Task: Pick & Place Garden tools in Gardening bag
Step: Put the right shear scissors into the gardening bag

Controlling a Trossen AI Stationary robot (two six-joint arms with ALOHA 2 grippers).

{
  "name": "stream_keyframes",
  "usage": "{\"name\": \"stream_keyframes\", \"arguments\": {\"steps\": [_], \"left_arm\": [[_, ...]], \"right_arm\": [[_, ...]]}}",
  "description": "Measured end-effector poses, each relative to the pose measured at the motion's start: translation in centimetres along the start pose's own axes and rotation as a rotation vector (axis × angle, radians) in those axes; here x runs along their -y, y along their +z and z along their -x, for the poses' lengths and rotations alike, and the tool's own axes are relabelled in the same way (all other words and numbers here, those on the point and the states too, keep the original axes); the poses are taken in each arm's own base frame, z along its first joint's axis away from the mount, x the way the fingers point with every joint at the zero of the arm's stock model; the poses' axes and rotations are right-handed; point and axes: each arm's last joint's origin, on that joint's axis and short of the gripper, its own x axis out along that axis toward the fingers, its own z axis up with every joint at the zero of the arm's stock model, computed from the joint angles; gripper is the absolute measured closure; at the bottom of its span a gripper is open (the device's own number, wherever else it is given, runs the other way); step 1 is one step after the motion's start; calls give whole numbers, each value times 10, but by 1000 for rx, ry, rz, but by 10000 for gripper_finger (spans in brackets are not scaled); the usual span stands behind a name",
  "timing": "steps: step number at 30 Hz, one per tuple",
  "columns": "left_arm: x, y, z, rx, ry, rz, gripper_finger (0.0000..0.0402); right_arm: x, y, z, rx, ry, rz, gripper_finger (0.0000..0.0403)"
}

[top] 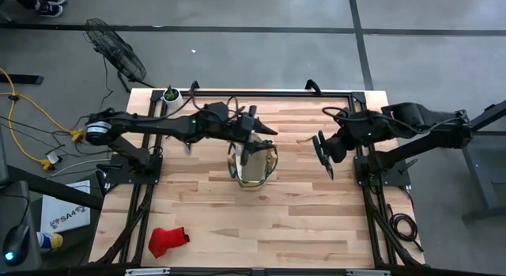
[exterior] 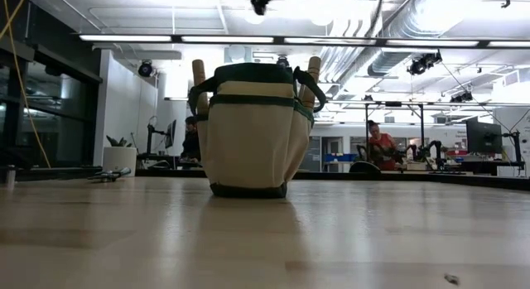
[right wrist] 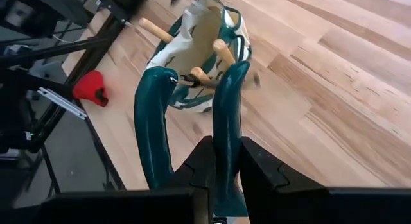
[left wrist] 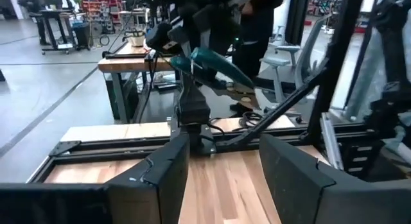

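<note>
My left gripper point(top: 254, 134) hangs over the one gardening bag point(top: 253, 167), which sits near the middle of the table point(top: 316, 213), and my left fingers point(left wrist: 292, 176) stand spread with bare wood showing between them, holding nothing. My right gripper point(top: 324, 153) is off to the bag's right, well apart from it, pinched on one handle of a single pair of dark-green-handled pruning shears point(right wrist: 192, 128); from the right wrist both curved green handles rise in front of me, one of them squeezed between my fingers point(right wrist: 260, 176). Inside the bag I count three wooden handles point(right wrist: 221, 51) poking out of the mouth and side pockets in the right wrist view; from table height two of them point(exterior: 199, 74) show above the rim. One red glove point(top: 166, 240) lies near the table's front left corner, far from the bag. One small white pot point(top: 170, 95) with a plant stands at the back left corner. Far back on the table, the low view shows one small dark tool point(exterior: 109, 175) lying flat, too small to make out.
</note>
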Motion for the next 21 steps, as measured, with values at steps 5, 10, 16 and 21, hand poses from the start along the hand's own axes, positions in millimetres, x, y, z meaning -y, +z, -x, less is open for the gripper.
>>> {"name": "stream_keyframes", "arguments": {"steps": [5,10,16,21], "left_arm": [[-5,-1,-19,-4,16,0,215],[-8,-7,-36,-23,15,4,215],[-12,-10,-54,-26,0,5,215],[-14,-12,-66,-30,-12,7,215]], "right_arm": [[-2,2,4,13,20,15,366],[-4,3,5,11,38,17,366],[-6,4,5,19,60,29,366],[-8,6,5,39,86,40,366]]}}
